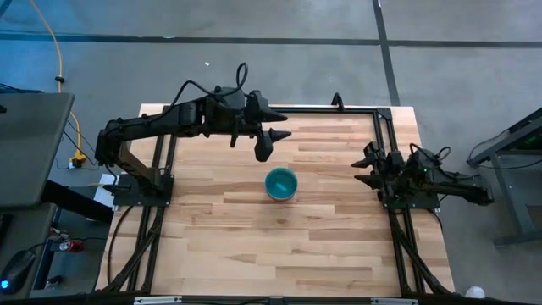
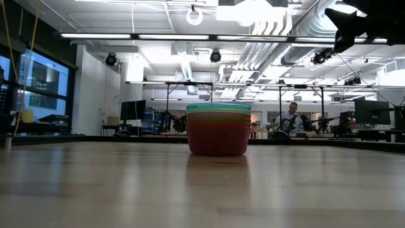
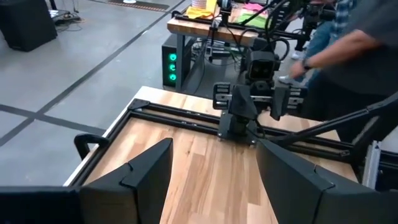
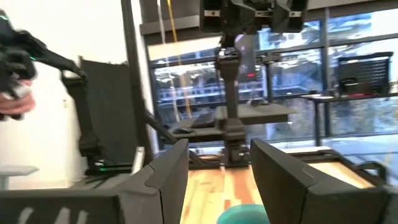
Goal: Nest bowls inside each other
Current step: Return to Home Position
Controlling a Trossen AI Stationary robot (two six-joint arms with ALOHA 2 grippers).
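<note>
The bowls (image 1: 281,183) stand nested in one stack at the table's middle, resting on the lowest bowl's base. In the low view the stack (image 2: 218,130) shows a blue rim on top, green and orange rims under it, and a reddish bowl at the bottom. My left gripper (image 1: 273,144) hangs open above the table, just beyond the stack toward the far edge, touching nothing; its fingers (image 3: 143,180) stand wide apart. My right gripper (image 1: 360,170) waits open at the table's right edge. In its wrist view the blue bowl's rim (image 4: 245,214) shows between the fingers.
A black frame rail (image 1: 339,108) runs along the table's far edge and another (image 1: 383,144) along the right edge. Bare wood (image 1: 279,246) lies around the stack on every side. A person (image 3: 348,56) stands beyond the table's right side.
</note>
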